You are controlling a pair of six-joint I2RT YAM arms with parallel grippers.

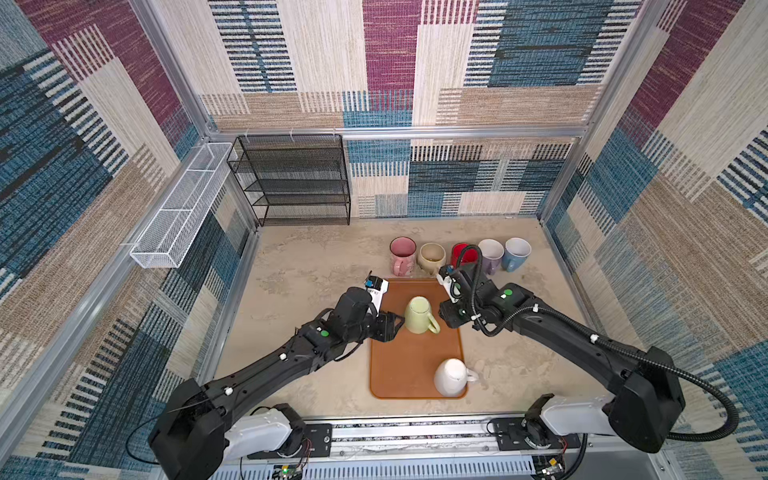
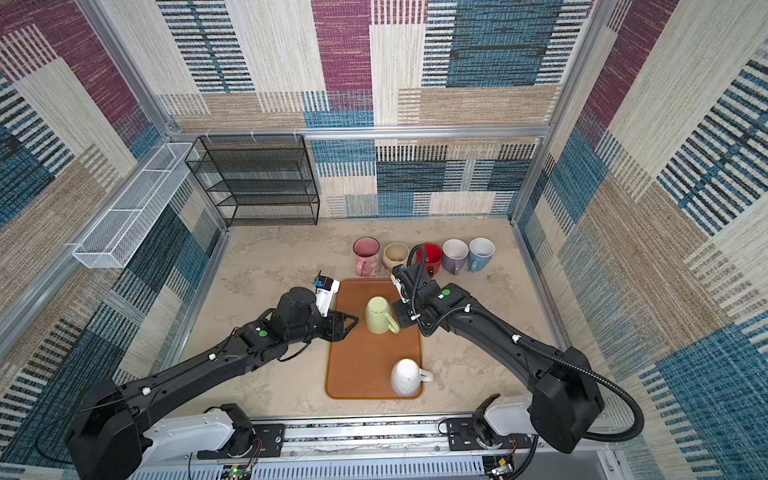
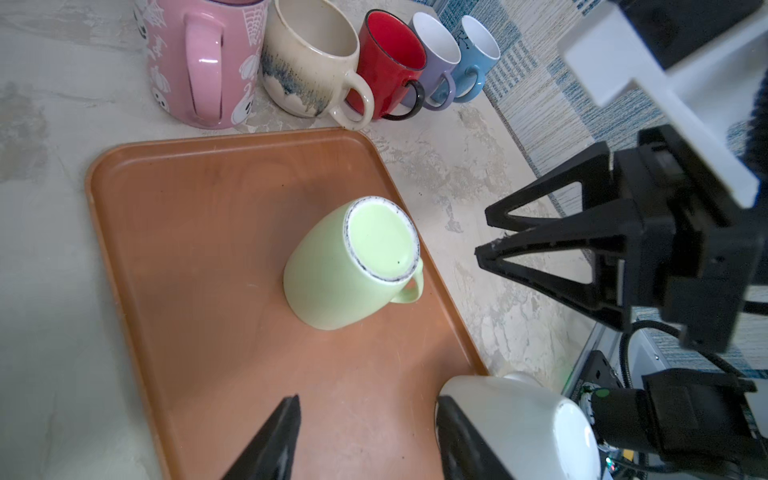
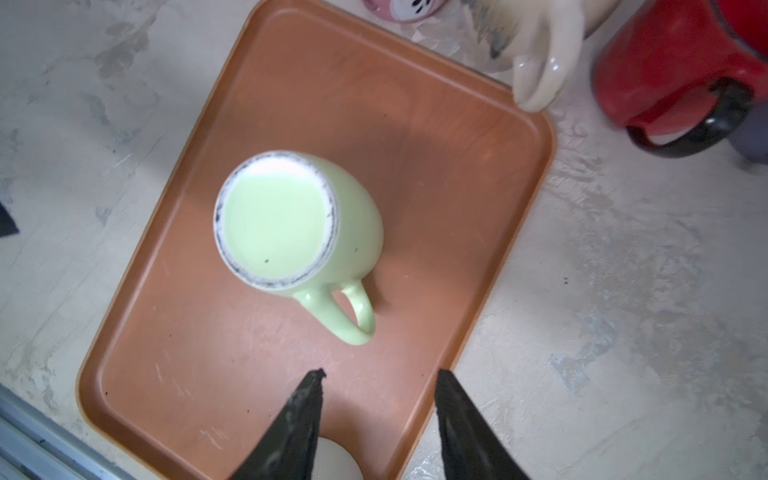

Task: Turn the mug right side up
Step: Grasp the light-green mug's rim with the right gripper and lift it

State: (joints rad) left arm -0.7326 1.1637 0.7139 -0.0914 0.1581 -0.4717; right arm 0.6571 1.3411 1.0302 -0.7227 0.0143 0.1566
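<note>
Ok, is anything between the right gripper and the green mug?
Nothing: in the right wrist view only bare tray separates the open right gripper from the green mug, whose handle points toward it.

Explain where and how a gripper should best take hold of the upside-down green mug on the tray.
Probably the round body, jaws across its width, approached level from the side of the left gripper. The green mug stands rim-down on the tray, base up, with its handle jutting towards the right arm.
</note>
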